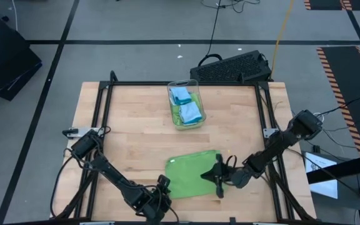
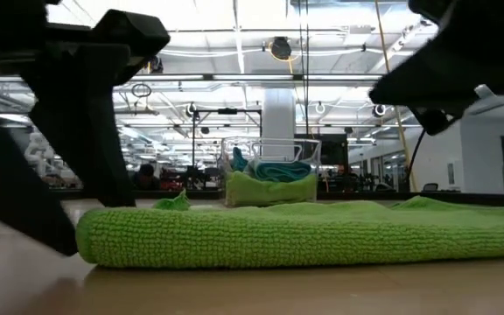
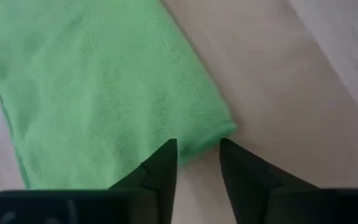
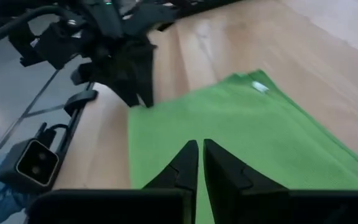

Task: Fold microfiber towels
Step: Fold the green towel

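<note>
The soft lime-green microfiber towel (image 1: 192, 175) lies folded over on the wooden table (image 1: 136, 125). The left gripper (image 3: 197, 158) hovers at its corner, jaws parted and empty; the right gripper (image 4: 201, 155) sits above it, pinched shut. Beyond both, a clear plastic bin (image 1: 195, 84) holds finished cloths, so this towel likely needs another fold.

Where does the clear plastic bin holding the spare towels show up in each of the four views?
High view: clear plastic bin at the table's far edge, centre, beyond the lime green towel.
Low view: bin in the middle distance, behind the towel.
Left wrist view: not in it.
Right wrist view: not in it.
Shared landmark: the lime green towel, seen in all four views.
</note>
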`<act>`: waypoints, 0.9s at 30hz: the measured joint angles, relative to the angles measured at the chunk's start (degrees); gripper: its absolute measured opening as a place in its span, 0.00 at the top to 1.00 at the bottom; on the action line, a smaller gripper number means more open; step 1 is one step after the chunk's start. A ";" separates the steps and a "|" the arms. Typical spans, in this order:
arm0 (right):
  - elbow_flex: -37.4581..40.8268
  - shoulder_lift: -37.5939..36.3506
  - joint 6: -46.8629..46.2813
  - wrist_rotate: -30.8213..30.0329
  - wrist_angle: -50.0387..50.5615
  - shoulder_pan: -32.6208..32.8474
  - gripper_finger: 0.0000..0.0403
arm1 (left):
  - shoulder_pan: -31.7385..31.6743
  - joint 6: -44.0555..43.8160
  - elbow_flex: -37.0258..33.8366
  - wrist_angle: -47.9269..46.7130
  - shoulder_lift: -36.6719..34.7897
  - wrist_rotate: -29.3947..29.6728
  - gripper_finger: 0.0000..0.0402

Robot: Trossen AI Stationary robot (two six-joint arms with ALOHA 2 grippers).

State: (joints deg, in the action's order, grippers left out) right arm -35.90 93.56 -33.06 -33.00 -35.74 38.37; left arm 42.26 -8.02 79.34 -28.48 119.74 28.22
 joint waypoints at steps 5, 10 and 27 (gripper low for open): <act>-6.74 4.93 2.85 -0.06 0.26 0.14 0.95 | -0.43 3.61 -0.01 0.59 0.00 -0.20 0.79; -12.65 10.27 4.40 -1.02 0.42 1.34 0.95 | -1.03 3.71 -0.01 1.43 0.00 -1.99 0.91; -36.83 26.96 5.84 -7.62 16.11 3.28 0.71 | -2.46 -0.19 0.01 2.03 -4.56 -5.54 0.98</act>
State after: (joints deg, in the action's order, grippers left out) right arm -72.72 120.52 -27.22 -40.62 -19.62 41.65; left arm 39.79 -8.21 79.35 -26.45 115.19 22.67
